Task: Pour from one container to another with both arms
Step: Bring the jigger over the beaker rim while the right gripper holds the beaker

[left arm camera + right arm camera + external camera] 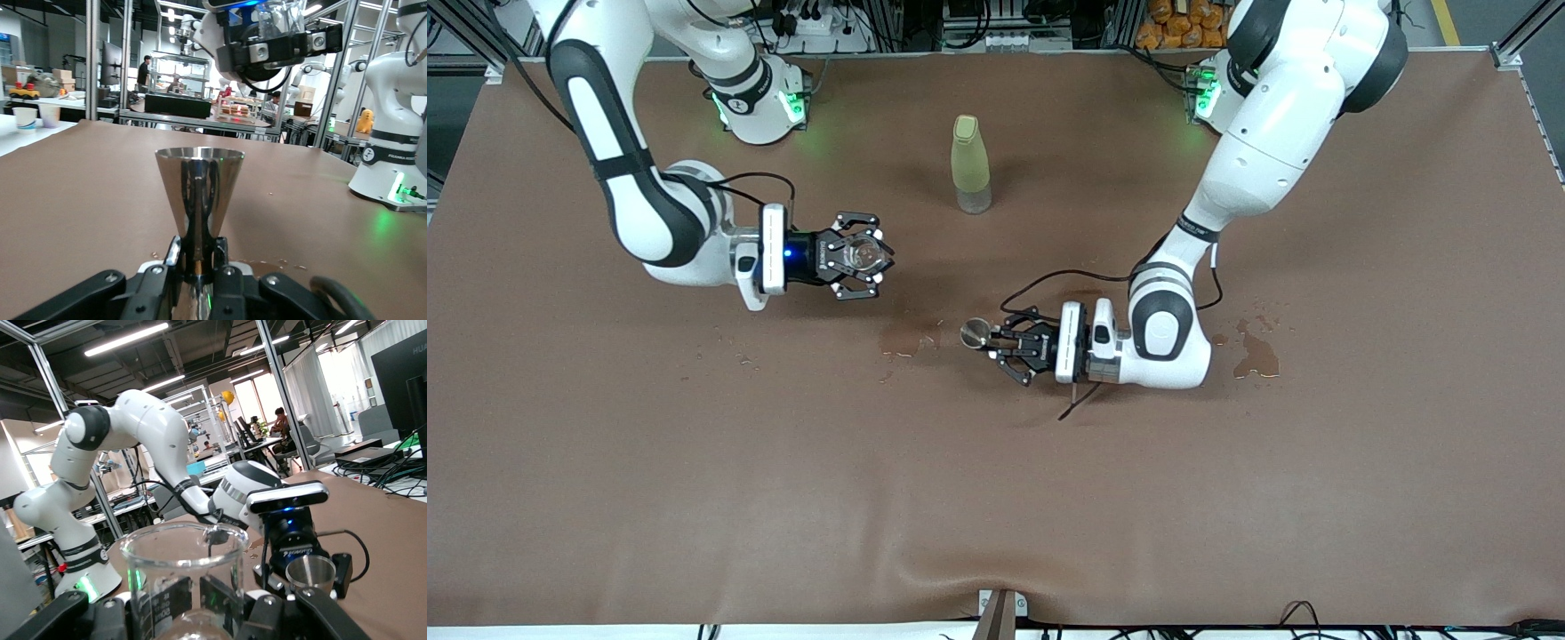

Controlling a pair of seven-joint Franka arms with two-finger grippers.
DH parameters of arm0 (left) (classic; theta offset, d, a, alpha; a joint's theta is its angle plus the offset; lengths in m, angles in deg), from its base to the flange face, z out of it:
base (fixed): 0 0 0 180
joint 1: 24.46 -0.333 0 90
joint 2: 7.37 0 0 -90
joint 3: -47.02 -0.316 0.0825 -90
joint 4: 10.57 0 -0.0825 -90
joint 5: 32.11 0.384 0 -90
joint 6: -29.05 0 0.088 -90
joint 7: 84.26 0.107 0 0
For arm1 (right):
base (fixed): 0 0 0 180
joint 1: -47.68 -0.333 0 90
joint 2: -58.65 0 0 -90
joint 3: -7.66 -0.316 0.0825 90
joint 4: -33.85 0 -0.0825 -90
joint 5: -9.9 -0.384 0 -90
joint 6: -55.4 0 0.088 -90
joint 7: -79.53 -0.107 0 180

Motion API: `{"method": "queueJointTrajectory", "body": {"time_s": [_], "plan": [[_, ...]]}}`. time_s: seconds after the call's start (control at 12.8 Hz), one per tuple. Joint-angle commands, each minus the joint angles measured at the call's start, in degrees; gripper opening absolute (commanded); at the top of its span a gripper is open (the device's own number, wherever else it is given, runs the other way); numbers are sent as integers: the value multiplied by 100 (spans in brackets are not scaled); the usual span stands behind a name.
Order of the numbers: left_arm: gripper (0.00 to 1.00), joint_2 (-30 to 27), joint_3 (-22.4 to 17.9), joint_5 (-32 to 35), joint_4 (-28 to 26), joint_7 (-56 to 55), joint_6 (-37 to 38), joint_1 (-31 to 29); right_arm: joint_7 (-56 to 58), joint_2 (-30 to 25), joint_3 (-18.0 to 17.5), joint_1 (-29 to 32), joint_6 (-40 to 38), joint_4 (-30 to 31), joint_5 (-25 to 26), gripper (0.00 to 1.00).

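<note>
My left gripper (989,340) is low over the middle of the brown table, shut on the narrow waist of a steel cone-shaped measuring cup (975,333). In the left wrist view the cup (199,190) stands upright with its mouth up between the gripper (199,257) fingers. My right gripper (867,256) is raised above the table toward the right arm's end, shut on a clear glass beaker (863,254). The right wrist view shows the beaker (183,567) upright in the gripper (200,607), with the steel cup (310,572) lower down. The beaker looks empty.
A yellow-green bottle (971,164) with its cap on stands upright between the two arm bases. A wet patch (907,340) lies on the table cloth beside the steel cup. A darker puddle (1258,356) lies toward the left arm's end.
</note>
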Motion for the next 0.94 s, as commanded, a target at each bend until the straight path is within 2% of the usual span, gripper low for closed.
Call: {"method": "queueJointTrajectory", "body": {"time_s": [0.0, 0.39, 0.7, 0.86], "plan": [[0, 28, -72, -442, 37, 218, -321, 388, 247, -171, -278, -90, 331, 214, -592, 0], [0, 169, -72, -1743, 19, 1141, -515, 810, 546, -154, -911, -143, 894, 214, -1436, 0], [0, 161, -72, -1832, 19, 1141, -515, 811, 791, -119, -1201, -178, 1219, 171, -1902, 0], [0, 152, -72, -1841, 19, 1150, -515, 811, 906, -49, -1237, -265, 1255, 153, -2096, 0]]}}
